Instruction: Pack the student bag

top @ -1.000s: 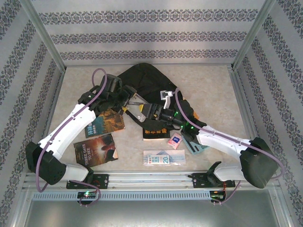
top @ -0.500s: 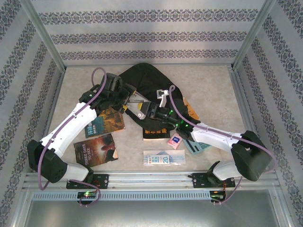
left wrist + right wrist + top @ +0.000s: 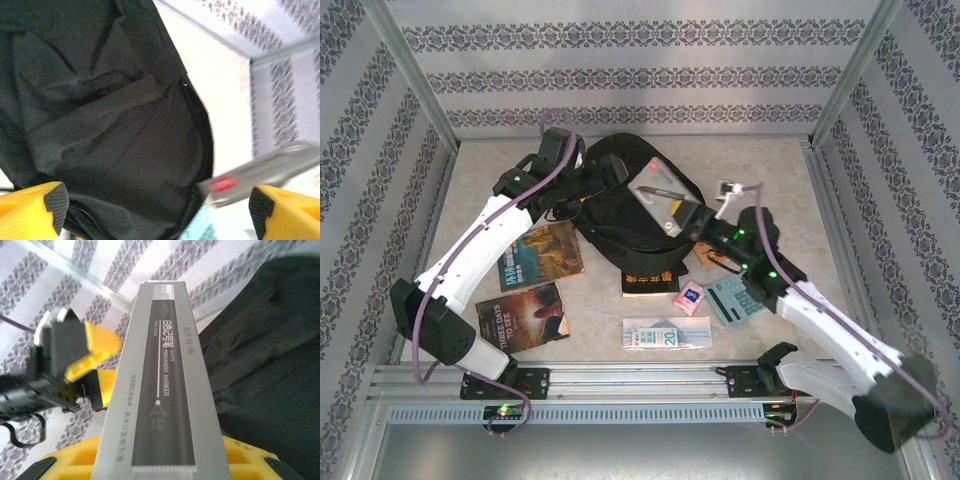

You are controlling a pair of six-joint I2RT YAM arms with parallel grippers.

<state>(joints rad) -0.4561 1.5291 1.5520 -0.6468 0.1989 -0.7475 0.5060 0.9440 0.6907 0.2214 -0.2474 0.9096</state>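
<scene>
a grey marker box reads "white permanent marker" beside chinese characters and a stamped date; a dark book carries the title "three days to see"; a flat packet shows "20".

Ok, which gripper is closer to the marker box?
Right: the right gripper clamps the marker box by one end. The left gripper, jaws open, sits off its other end.

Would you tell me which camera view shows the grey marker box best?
The right wrist view: the marker box sits close and sharp, its printed label readable. The top external view shows the marker box small, above the student bag; the left wrist view catches a blurred end.
</scene>
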